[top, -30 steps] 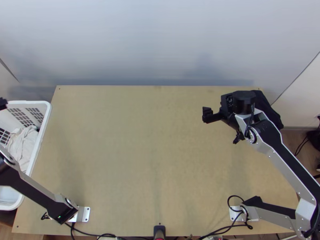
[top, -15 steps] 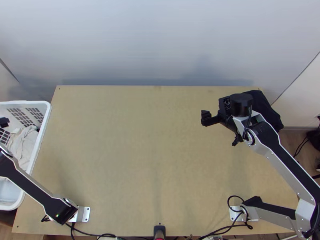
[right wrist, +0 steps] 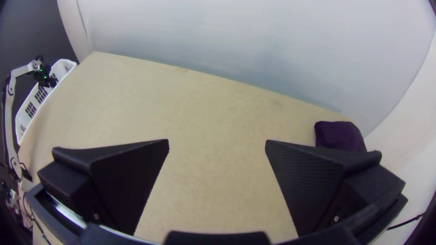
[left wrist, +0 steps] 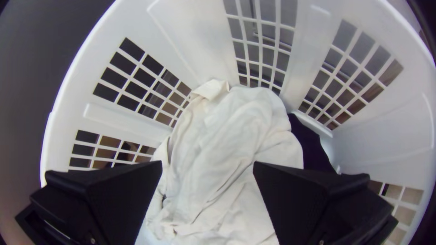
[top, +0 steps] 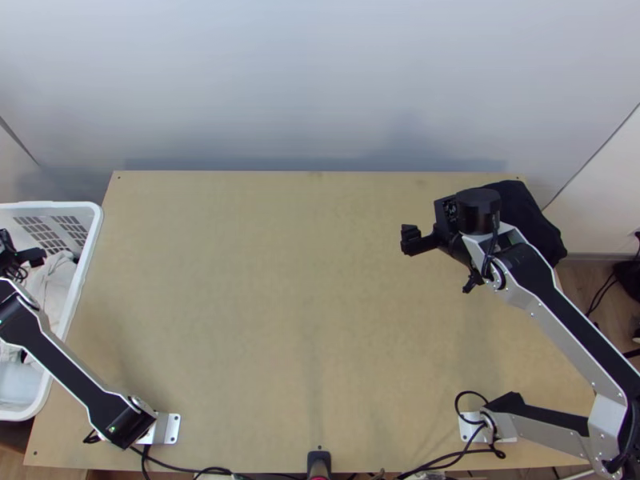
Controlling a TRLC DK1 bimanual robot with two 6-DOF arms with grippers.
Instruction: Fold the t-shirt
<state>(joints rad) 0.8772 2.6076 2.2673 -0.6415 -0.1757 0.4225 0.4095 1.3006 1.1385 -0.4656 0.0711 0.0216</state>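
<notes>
My left tool (top: pixel 24 258) hung with its fingers parted wide, and my right tool (top: pixel 438 252) likewise had its two fingers spread.

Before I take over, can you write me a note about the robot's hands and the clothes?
Left gripper: open, over the crumpled white cloth in the white plastic basket.
Right gripper: open, empty, over the light wooden table.
Dark bundled cloth: at the table's far right corner.
Done: no folding of the white cloth.
To do: probably lift it out, spread it, fold it.
</notes>
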